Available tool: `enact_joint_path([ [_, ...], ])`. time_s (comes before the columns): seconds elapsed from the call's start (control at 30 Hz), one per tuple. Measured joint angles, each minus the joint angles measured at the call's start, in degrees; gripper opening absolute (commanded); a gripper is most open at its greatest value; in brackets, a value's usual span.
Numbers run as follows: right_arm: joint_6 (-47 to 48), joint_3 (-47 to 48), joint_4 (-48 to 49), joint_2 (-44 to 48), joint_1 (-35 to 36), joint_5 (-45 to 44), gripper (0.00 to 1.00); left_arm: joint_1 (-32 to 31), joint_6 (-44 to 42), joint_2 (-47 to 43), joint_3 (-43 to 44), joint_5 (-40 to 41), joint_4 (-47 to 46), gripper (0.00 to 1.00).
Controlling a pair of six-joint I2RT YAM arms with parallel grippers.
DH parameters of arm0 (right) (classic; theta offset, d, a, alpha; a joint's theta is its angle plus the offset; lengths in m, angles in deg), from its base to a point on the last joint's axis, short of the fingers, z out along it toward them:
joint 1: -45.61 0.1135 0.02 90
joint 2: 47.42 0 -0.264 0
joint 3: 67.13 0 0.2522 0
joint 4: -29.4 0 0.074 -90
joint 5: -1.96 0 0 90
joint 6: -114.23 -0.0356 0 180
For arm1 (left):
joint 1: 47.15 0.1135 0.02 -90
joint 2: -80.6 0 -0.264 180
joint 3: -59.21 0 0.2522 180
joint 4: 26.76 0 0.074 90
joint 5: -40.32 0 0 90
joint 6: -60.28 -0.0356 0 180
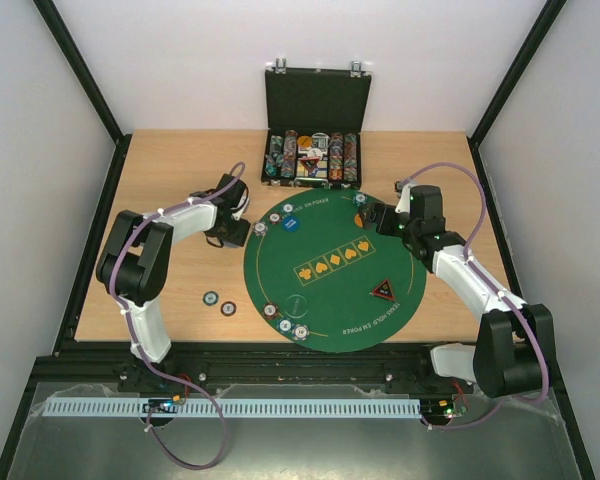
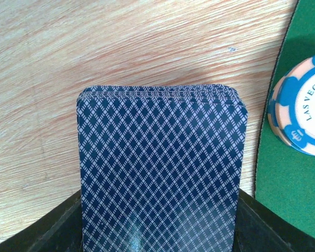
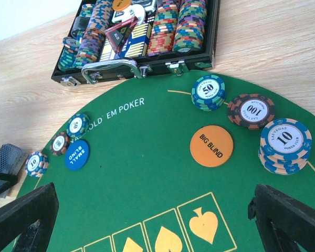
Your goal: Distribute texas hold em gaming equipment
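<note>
Your left pincer (image 2: 160, 212) pinches the card stack (image 2: 160, 157) over the counter (image 2: 94, 47), beside the green mat (image 2: 294, 178). A loose pinch could spill cards. Your right pincer (image 3: 157, 215) is wide open, empty.

1. A pale wooden table (image 1: 170, 165) with a fine, streaky grain fills the middle of the enclosure
2. A plain white back wall (image 1: 300, 60) rises behind it, with a white left wall (image 1: 30, 150) and a white right wall (image 1: 570, 120) slanting in at the sides
3. Two black frame posts, left (image 1: 80, 70) and right (image 1: 515, 68), run down the corners to the table's far edge
4. A black rail (image 1: 310, 375) lines the near edge; below it lie a white slotted strip (image 1: 280, 408) and a dull grey metal sheet (image 1: 310, 450)
5. The light is soft and even, with faint shadows
</note>
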Motion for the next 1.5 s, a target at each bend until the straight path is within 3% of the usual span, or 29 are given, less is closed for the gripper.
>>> enact_joint_path([
  [0.5,-0.5,1.1,-1.5,-0.3,0.0,2.5,0.99,-1.1,0.1,-6.3,-3.7,0.8,1.4,0.57],
  [0.87,-8.4,0.3,-2.3,0.9,2.9,16.3,1.0,-12.7,0.0,-20.5,-10.8,-3.1,1.0,0.57],
  [1.17,-10.8,-1.3,-6.2,0.3,7.3,26.8,0.95,-23.0,-2.3,-25.1,-13.1,-8.7,-1.4,0.57],
  [1.5,-11.1,-1.9,-8.3,-4.9,11.4,30.6,0.89,-30.0,-4.0,-26.2,-14.6,-9.6,-2.1,0.58],
])
